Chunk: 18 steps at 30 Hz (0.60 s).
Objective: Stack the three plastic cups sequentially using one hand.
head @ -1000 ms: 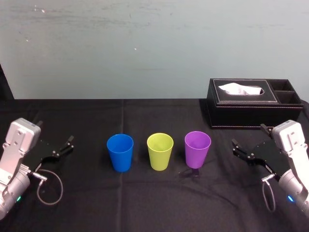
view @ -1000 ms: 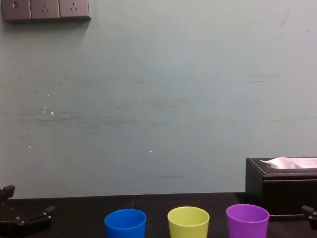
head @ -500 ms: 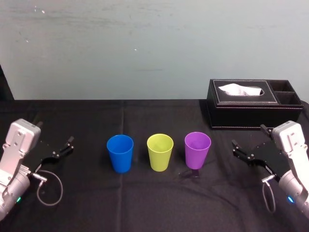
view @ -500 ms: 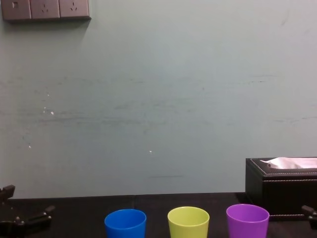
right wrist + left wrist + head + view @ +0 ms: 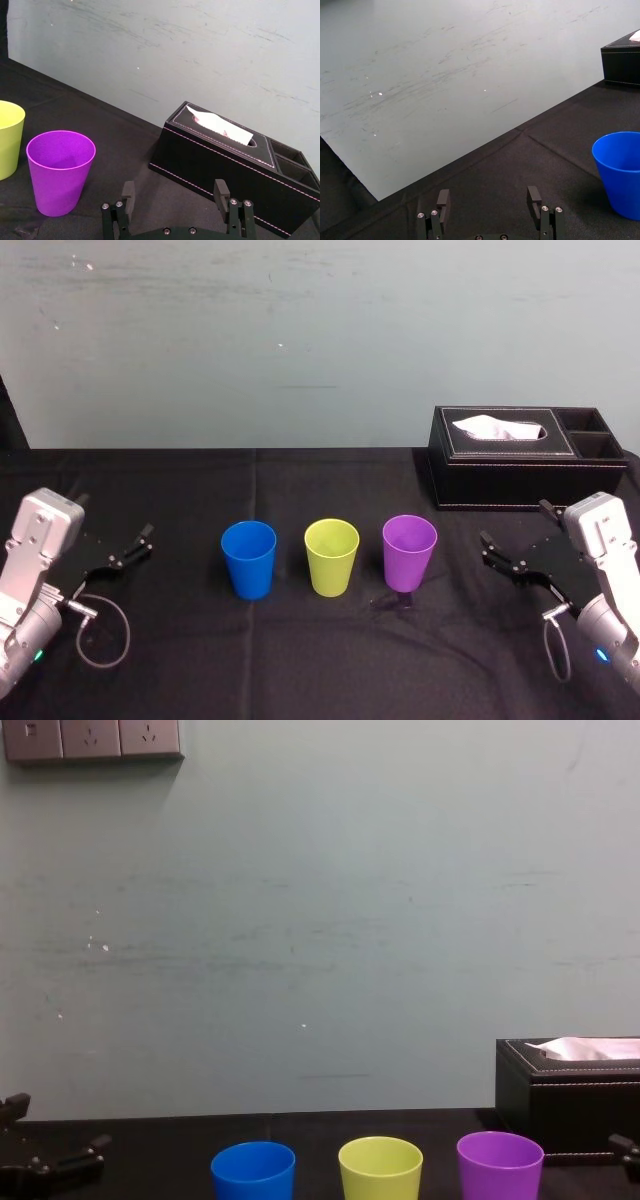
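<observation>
Across the middle of the head view, the blue cup (image 5: 249,557), yellow-green cup (image 5: 331,555) and purple cup (image 5: 409,551) stood upright in a row, apart. The left gripper (image 5: 112,518), lower left, and the right gripper (image 5: 515,523), lower right, hovered with fingers spread, holding nothing.

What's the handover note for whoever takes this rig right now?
Left hand: open, empty, at the left of the table.
Right hand: open, empty, at the right, near the tissue box.
Cups: blue cup, yellow-green cup, purple cup upright in a row, left to right, apart, mid-table.
Done: nothing stacked.
Left: nest all three using one hand.
</observation>
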Each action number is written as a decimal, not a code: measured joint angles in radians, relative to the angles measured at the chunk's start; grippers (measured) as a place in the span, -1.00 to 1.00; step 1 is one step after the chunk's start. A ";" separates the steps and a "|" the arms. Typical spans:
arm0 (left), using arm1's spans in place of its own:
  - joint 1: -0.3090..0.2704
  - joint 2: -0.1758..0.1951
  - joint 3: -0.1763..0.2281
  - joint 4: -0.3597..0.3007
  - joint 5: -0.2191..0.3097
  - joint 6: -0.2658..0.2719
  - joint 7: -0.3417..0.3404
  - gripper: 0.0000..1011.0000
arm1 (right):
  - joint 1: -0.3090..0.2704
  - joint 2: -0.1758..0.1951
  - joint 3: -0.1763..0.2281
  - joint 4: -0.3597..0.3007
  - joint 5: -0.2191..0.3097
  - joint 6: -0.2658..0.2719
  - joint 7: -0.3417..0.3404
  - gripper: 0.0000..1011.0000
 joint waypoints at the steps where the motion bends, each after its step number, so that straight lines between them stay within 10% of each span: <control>1: 0.000 0.000 0.000 0.000 0.000 0.000 0.000 0.98 | 0.000 0.000 0.000 0.000 0.000 0.000 0.000 0.98; 18: 0.000 0.000 0.000 0.000 0.000 0.000 0.000 0.98 | 0.000 0.000 0.000 0.000 0.000 0.000 0.000 0.98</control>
